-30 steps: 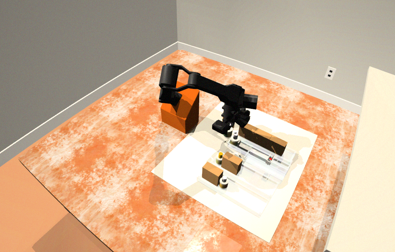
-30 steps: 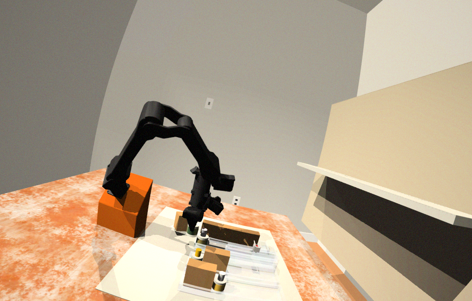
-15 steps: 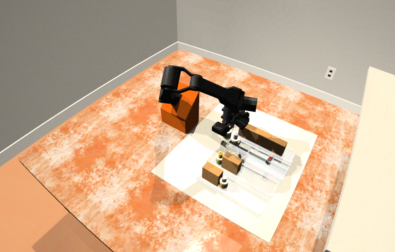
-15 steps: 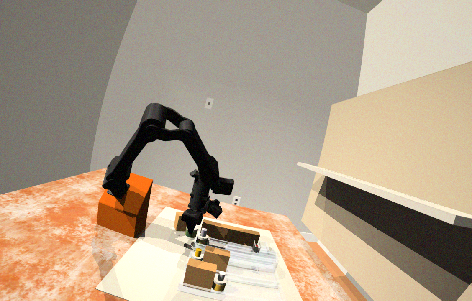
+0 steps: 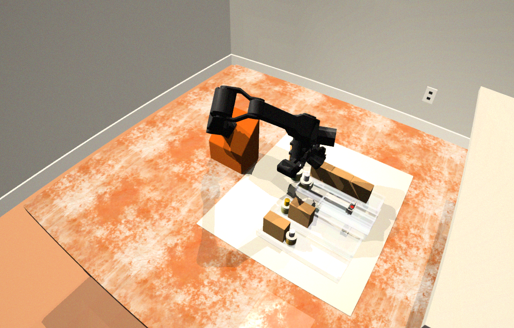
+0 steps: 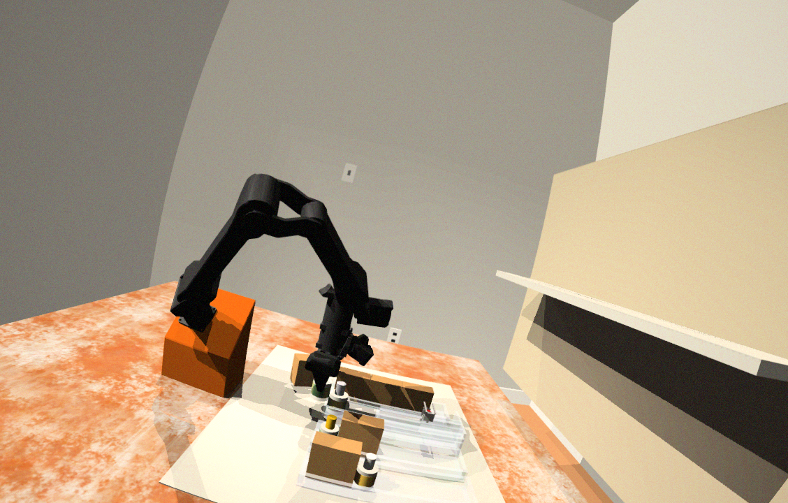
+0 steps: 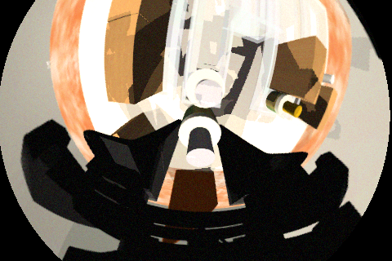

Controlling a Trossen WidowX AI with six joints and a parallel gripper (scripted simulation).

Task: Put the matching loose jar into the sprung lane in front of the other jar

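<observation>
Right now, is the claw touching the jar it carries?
Touching. The wrist view shows the gripper fingers pressed on both sides of the held jar.

tool (image 7: 199, 158) grips jar (image 7: 201, 143) (lane jar (image 7: 205, 88) ahead).
</observation>
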